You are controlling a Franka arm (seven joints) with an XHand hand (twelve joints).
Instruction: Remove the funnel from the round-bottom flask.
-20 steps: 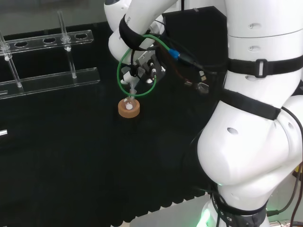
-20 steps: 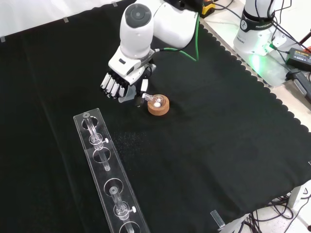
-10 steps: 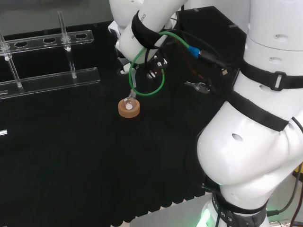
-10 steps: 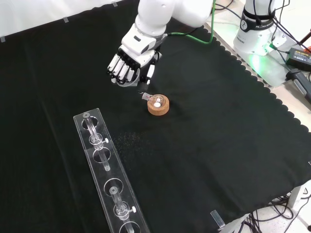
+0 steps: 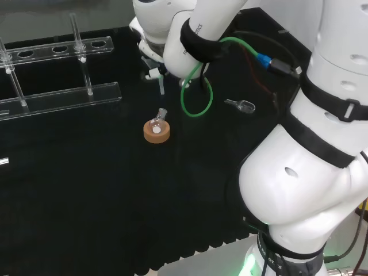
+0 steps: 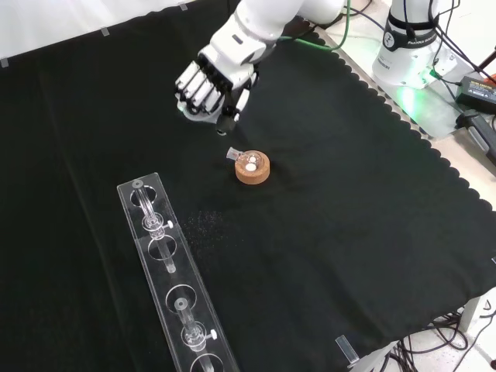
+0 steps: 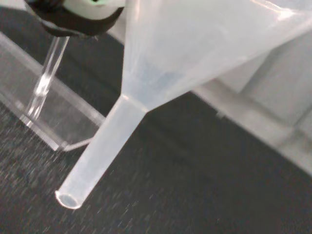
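A long clear plastic rack (image 6: 177, 285) with round holes lies on the black cloth (image 6: 325, 232) in the lower left of the front view, running toward the bottom edge; thin clear tubes (image 6: 188, 325) stand in some holes. In the head view the same rack (image 5: 57, 95) sits at upper left. A small metal piece (image 5: 241, 104) lies on the cloth right of centre in the head view.

Clear plastic funnel (image 7: 161, 63), stem tilted downward, held clear above the cloth. Small round-bottom flask (image 6: 249, 163) on cork ring (image 6: 254, 172), neck leaning, apparently toward front view's upper left.
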